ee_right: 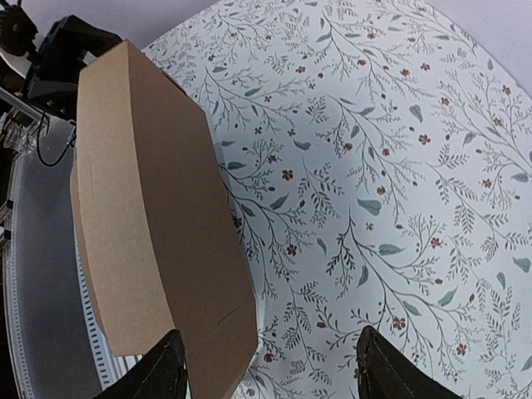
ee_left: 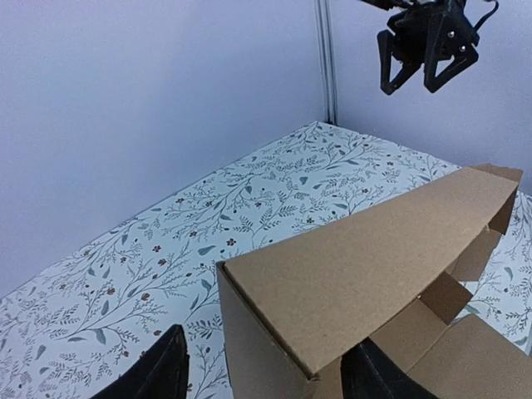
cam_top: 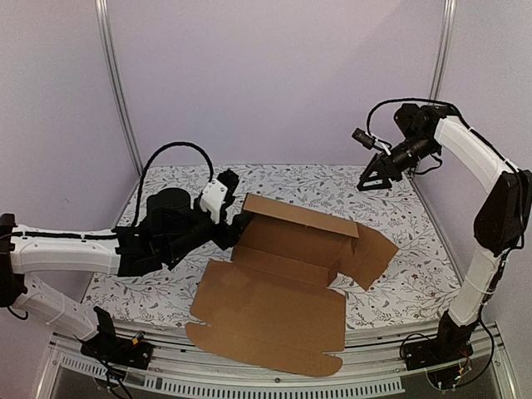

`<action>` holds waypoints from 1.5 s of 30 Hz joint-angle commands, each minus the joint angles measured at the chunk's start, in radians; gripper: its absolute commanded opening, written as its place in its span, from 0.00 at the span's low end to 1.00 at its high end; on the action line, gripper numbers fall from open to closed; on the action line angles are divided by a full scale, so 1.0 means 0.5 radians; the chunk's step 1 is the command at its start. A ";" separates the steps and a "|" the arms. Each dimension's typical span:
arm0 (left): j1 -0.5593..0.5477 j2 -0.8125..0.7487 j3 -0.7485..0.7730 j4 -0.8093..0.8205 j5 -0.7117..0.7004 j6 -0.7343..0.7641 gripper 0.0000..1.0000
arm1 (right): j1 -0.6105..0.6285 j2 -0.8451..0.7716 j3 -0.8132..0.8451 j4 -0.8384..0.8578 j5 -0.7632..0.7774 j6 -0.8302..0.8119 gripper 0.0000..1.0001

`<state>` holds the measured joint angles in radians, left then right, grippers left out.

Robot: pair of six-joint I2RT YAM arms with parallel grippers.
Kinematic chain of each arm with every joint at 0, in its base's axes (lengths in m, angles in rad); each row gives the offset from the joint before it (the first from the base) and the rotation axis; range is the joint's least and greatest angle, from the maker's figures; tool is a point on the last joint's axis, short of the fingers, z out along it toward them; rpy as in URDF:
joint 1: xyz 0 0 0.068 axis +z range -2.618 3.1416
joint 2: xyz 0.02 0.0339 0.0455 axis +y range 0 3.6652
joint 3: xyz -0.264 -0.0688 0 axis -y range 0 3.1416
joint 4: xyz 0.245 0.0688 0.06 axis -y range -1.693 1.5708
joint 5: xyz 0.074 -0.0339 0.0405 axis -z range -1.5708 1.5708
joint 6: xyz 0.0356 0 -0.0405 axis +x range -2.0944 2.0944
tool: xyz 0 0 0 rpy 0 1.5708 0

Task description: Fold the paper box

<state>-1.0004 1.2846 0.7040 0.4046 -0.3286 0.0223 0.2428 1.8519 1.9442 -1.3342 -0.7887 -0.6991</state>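
the paper box (cam_top: 274, 299) lies in the middle of the top view on a surface (cam_top: 416, 266) covered with a floral cloth. it is only partly formed. a broad flat panel spreads toward the bottom of the frame, and its rounded edge reaches over the white rail (cam_top: 432, 384) there. behind that panel a low ridge crosses the cardboard, then a shallow tray. the tray's far wall stands upright, running from the centre toward the right of the frame. a loose flap splays flat on the cloth at the tray's right end.

the left arm (cam_top: 66, 249) comes in low from the left edge of the top view and ends at the upper left corner of the tray. in the left wrist view the left fingers (ee_left: 162, 376) sit at the bottom of the frame, spread apart, with the corner of the upright wall between them. the finger at lower left stands clear of the cardboard with cloth showing in the gap. the other is just beside the wall's inner face; whether it touches cannot be told. they are open and clamp nothing.

the right arm (cam_top: 486, 208) rises along the right edge of the top view. it is bent over at the top, its end hanging in the air above the far right part of the surface, well apart from the box. the right fingers (ee_right: 382, 378) are spread wide and hold nothing. in their own view the cloth and the near end of the box lie behind them, with the rest of the box in the left of the frame.
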 commanded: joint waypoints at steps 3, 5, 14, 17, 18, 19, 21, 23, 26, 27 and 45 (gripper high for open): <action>-0.029 0.181 0.180 -0.777 0.068 0.071 0.63 | -0.023 -0.221 -0.426 -0.385 0.181 0.060 0.69; -0.038 0.265 0.180 -0.803 0.095 0.048 0.64 | -0.024 -0.278 -0.508 -0.331 0.146 0.077 0.69; -0.391 0.103 0.077 -0.877 -0.417 0.191 0.99 | -0.024 -0.441 -0.676 -0.264 0.174 0.084 0.69; -0.493 -0.004 0.227 -1.150 -0.541 0.231 1.00 | -0.024 -0.495 -0.708 -0.265 0.216 0.070 0.69; -0.511 -0.027 0.285 -1.224 -0.539 0.260 1.00 | -0.024 -0.512 -0.716 -0.267 0.242 0.068 0.69; -0.524 -0.037 0.338 -1.284 -0.518 0.308 0.99 | -0.024 -0.532 -0.733 -0.265 0.279 0.067 0.69; -0.540 -0.026 0.465 -1.377 -0.432 0.450 1.00 | -0.022 -0.553 -0.761 -0.255 0.371 0.088 0.69; -0.548 0.055 0.610 -1.474 -0.357 0.595 0.98 | -0.023 -0.580 -0.800 -0.258 0.439 0.104 0.69; -0.549 0.244 0.825 -1.618 -0.274 0.814 0.96 | -0.026 -0.647 -0.862 -0.260 0.525 0.105 0.68; -0.549 0.324 0.891 -1.652 -0.266 0.885 0.96 | -0.032 -0.668 -0.887 -0.260 0.548 0.090 0.68; -0.384 1.251 1.784 -1.550 0.029 1.462 0.90 | -0.228 -0.662 -1.370 0.129 1.022 -0.174 0.54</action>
<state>-1.2266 1.8801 1.5379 -0.3721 -0.3744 0.6987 0.1299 1.5074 1.3186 -1.3270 -0.3302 -0.7494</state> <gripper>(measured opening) 0.902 0.538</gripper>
